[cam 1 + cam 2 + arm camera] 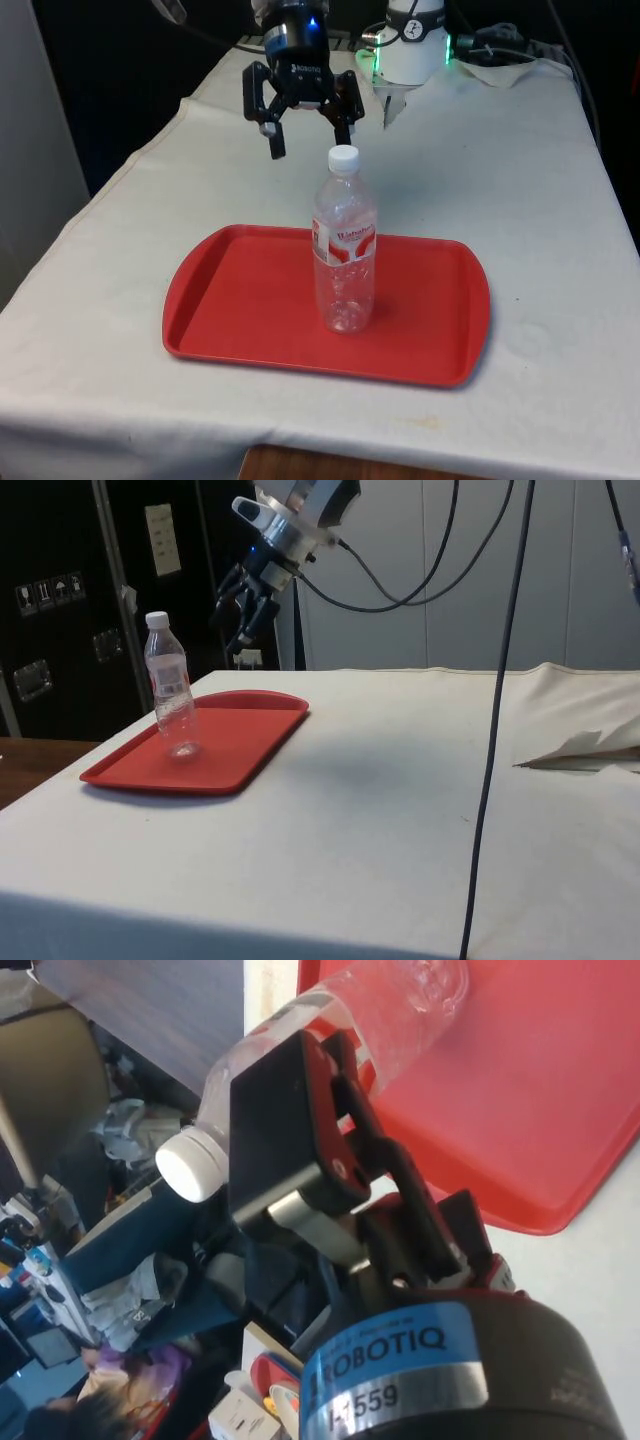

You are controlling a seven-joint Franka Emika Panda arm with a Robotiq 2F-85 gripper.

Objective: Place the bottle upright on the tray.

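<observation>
Item 1, bottle (345,240): clear plastic, white cap, red-and-white label. I log it standing upright on the tray (215,300), near the middle and a little toward the front view's right. Its base sits flat on the red floor, well apart from every rim.

Item 2, gripper (305,130): black, two fingers, hanging behind the bottle's cap. I read the jaws as released, spread wide with nothing between them; no finger touches the bottle. The side view puts its fingers about level with the cap and off to the robot's side of it.

Item 3, step in hand: I judge the placing done and the retreat under way or due. The bottle stands alone, so the task looks essentially complete.

Item 4, next move: I would lift the arm straight up and back, keeping the spread fingers clear of the cap. A brush there would tip a light, empty bottle easily.

Item 5, edges and room: tray rim is low and raised all round; the tray's near edge lies close to the table's (540,200) front edge. Open cloth extends on both sides and behind. Crumpled paper (585,748) lies far off in the side view, and a hanging cable (500,710) crosses that view, both well apart from the tray.
</observation>
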